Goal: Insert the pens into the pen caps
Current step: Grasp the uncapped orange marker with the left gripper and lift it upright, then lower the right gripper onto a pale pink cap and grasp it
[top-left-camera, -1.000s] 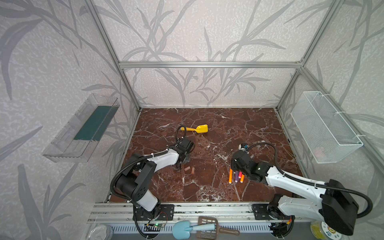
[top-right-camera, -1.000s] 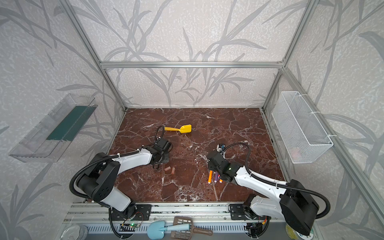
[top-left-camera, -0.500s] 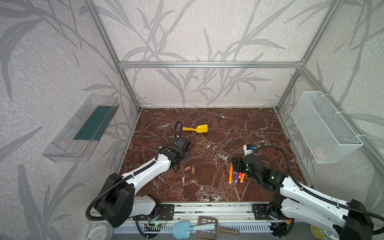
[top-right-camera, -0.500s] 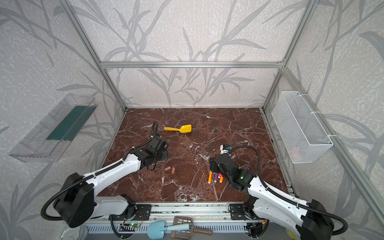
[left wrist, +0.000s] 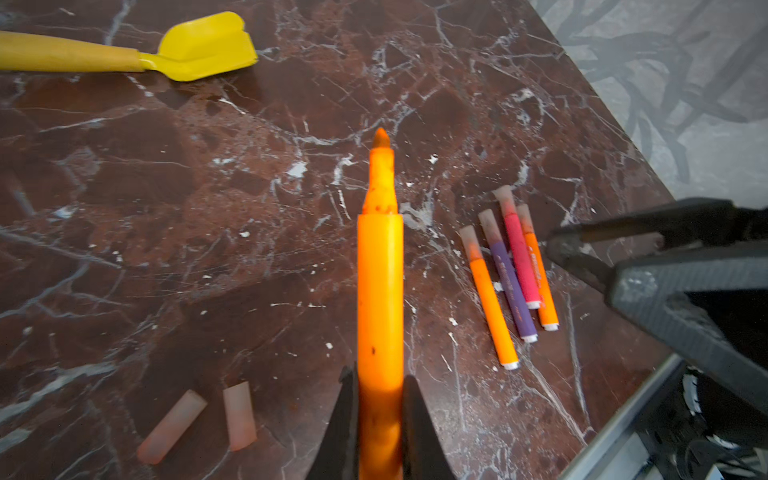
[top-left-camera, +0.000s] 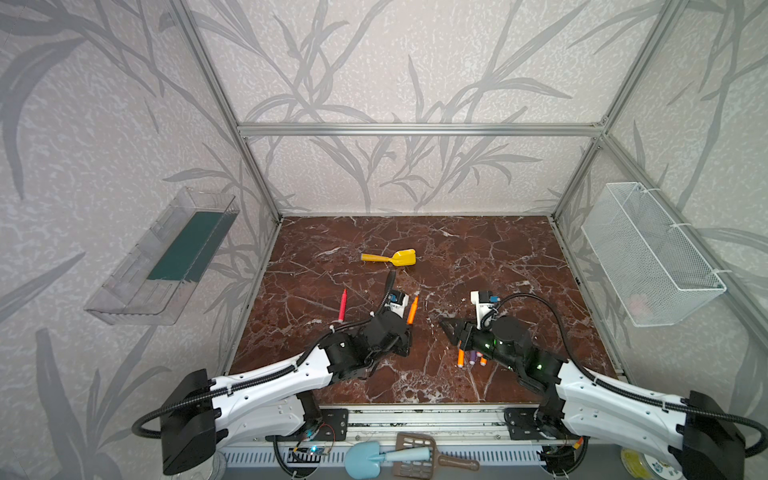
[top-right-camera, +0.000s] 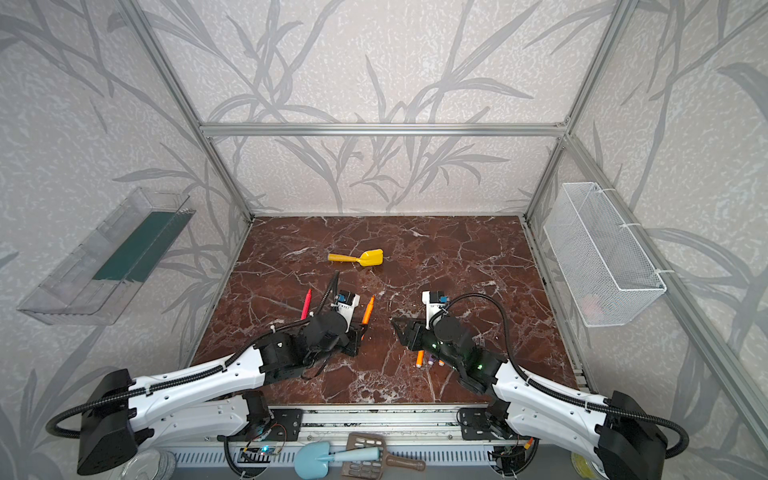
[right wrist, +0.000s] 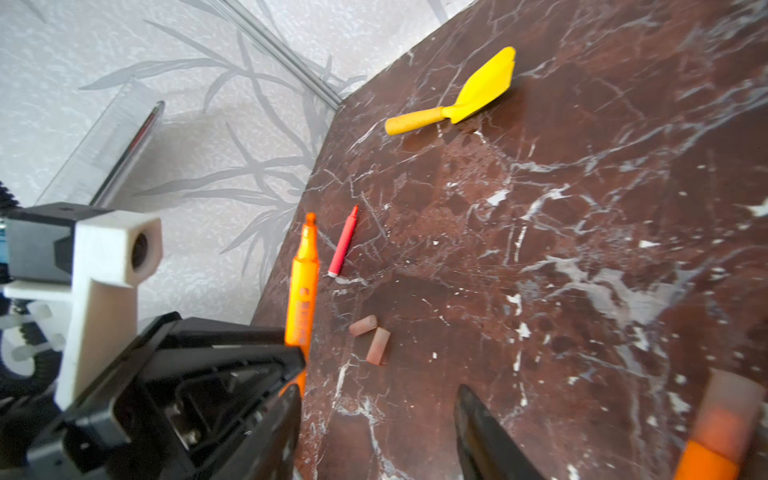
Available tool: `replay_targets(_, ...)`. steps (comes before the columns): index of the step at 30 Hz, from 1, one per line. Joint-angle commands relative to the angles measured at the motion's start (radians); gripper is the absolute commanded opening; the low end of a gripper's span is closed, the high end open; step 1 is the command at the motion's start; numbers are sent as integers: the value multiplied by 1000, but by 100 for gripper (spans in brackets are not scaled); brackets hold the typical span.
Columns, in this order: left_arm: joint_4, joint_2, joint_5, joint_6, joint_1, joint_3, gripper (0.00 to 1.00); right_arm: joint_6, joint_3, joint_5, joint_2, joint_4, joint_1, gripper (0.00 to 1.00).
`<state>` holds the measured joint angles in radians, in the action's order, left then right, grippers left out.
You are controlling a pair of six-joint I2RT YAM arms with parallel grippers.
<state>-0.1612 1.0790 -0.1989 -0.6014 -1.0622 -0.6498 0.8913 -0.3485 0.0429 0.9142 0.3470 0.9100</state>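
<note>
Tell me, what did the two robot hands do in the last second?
The left hand has lifted from beside the loose caps, shut on an orange pen. The right hand has opened and drawn back from the four capped pens. Those pens, the caps and the yellow shovel lie as before.

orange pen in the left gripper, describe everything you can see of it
The orange pen is a slim, glossy plastic marker, uncapped, with a narrower neck ending in a bare tapered tip and dark smudges on the barrel. Its rear end is clamped between the black fingers of the left gripper. It appears raised above the marble table, tip pointing away from the gripper, touching nothing else.
</note>
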Motion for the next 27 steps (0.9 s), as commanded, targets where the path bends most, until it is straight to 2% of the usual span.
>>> replay_targets(1,130,12,-5,9,-47,2,0,20,-3,-8,33,105,21,58)
replay_targets(6,158,59,-16,24,-110,-18,0,33,-19,-4,73,132,29,58)
replay_targets(11,175,104,-28,28,-146,-30,0,37,-27,8,87,136,32,50)
replay_targets(13,179,118,-31,30,-151,-33,0,41,-28,9,92,138,34,42)
replay_targets(16,188,130,-17,36,-156,-41,0,51,-27,9,100,135,35,20)
replay_targets(19,189,134,-17,39,-158,-46,0,66,-23,6,103,137,36,8)
replay_targets(21,190,130,-22,41,-158,-45,7,75,-18,5,100,146,39,5)
replay_targets(25,224,129,-43,44,-159,-26,34,98,-8,6,92,176,54,1)
replay_targets(27,262,137,-46,50,-159,-12,40,113,-2,4,92,201,66,0)
